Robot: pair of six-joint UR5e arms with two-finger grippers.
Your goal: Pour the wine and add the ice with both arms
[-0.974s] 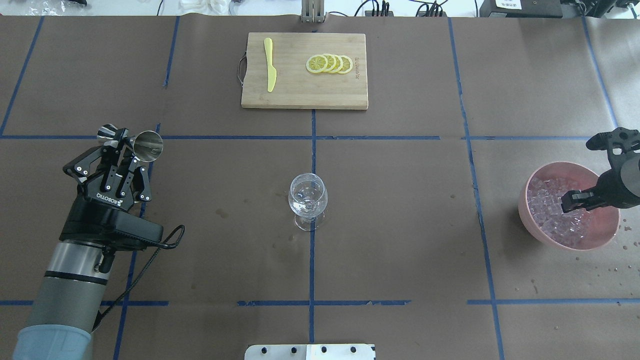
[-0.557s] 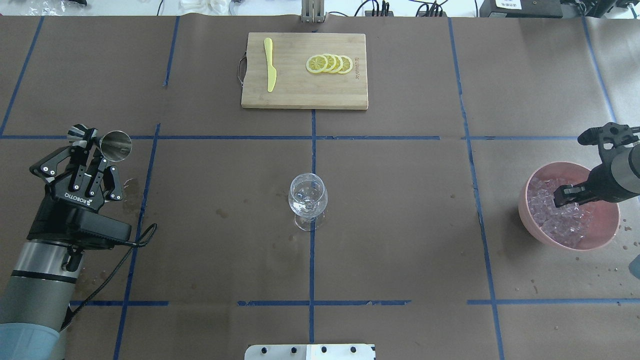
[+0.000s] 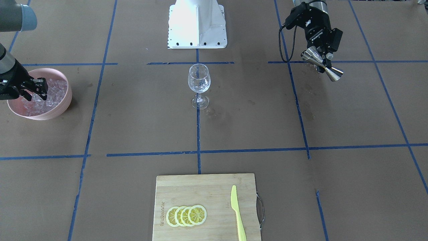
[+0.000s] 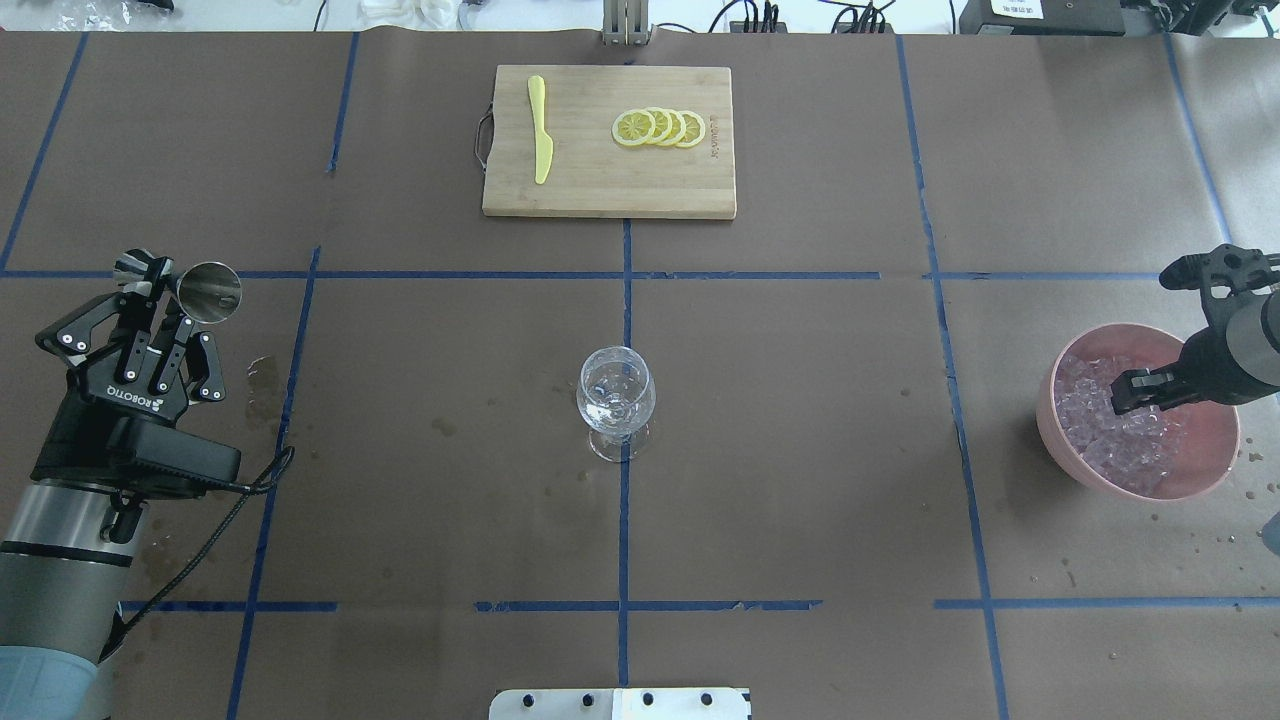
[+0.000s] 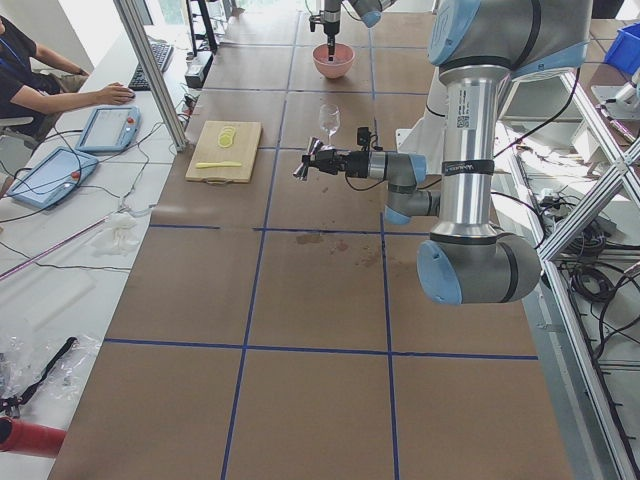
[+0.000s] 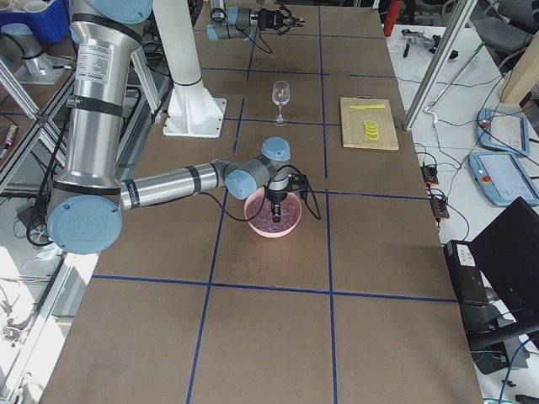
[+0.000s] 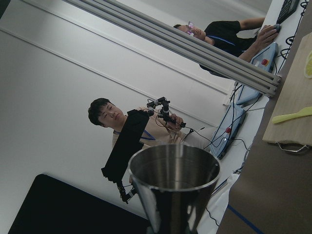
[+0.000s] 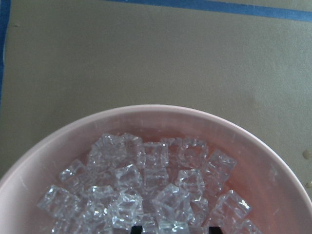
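Wine [image 4: 612, 410] looks to be poured already: we make out a small clear measure low in the wine glass [image 4: 616, 380], which stands upright at the middle of the counter [image 4: 800, 400]. Our left tool [image 4: 165, 298] is clamped on the waist of the steel jigger [image 4: 208, 292]. It holds the jigger on its side, well away from the glass, and the left wrist view shows the cup empty. So we judge the pouring half done.

Ice [image 8: 146, 190] is the half not yet done. The cubes lie heaped in the pink bowl [image 4: 1046, 425] at the counter's right end, and we see none in the glass. Our right tool [image 4: 1132, 395] is down among them, its fingers spread with more than one cube between, so we judge nothing is gripped yet. What is left is to pick cubes, carry them across and drop them into the glass.
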